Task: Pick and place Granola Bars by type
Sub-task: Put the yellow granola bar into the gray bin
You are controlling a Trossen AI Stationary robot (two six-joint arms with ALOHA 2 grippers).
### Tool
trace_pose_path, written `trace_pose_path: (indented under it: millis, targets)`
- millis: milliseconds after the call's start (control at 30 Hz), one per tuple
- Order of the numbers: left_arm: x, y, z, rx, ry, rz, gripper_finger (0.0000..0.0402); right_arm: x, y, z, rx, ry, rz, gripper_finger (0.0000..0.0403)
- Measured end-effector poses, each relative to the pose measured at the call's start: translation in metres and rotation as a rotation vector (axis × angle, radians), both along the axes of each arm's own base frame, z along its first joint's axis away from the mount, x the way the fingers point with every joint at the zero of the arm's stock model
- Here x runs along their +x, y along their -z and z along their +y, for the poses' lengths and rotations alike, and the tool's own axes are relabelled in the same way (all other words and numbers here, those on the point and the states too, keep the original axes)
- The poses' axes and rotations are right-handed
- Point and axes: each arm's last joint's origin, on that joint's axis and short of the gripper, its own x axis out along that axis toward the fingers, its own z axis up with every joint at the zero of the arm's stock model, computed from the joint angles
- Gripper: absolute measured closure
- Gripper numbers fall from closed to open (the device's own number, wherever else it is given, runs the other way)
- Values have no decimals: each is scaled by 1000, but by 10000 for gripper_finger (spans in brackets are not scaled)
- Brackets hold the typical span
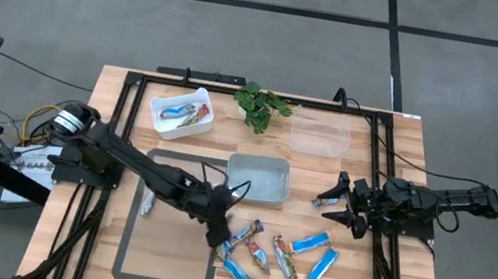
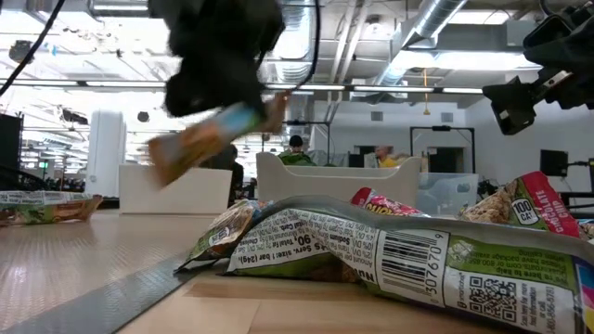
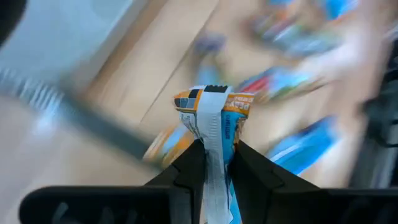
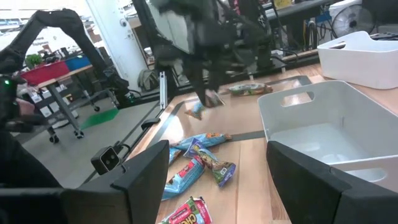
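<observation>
The left gripper point(image 1: 217, 228) hangs over the middle of the surface point(image 1: 124, 98), pinching a granola bar point(image 3: 213, 124) by one end above the wood, its wrapper orange and blue as far as the blur lets me judge. Just beside it the loose bars point(image 1: 282, 255) lie scattered across the near part of the surface, blue ones and multicoloured ones, while a couple more sit in the white bin point(image 1: 162, 99) at the far left. Over on the right, the right gripper point(image 1: 337, 207) waits with its fingers spread wide, next to the grey tray point(image 1: 259, 165).
</observation>
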Motion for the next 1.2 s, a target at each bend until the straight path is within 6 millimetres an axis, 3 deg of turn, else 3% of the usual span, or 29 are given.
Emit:
trace_pose_path:
  millis: [267,433,800,1200]
  targets:
    - [15,-49,10,6,45,-406,340,0,0,0,0,0,-1,138]
    - [21,-69,17,-5,34,-592,340,0,0,0,0,0,0,138]
    - [26,-71,35,83,-8,-619,340,0,0,0,0,0,0,138]
    - [32,-69,118,275,-127,-577,340,0,0,0,0,0,0,138]
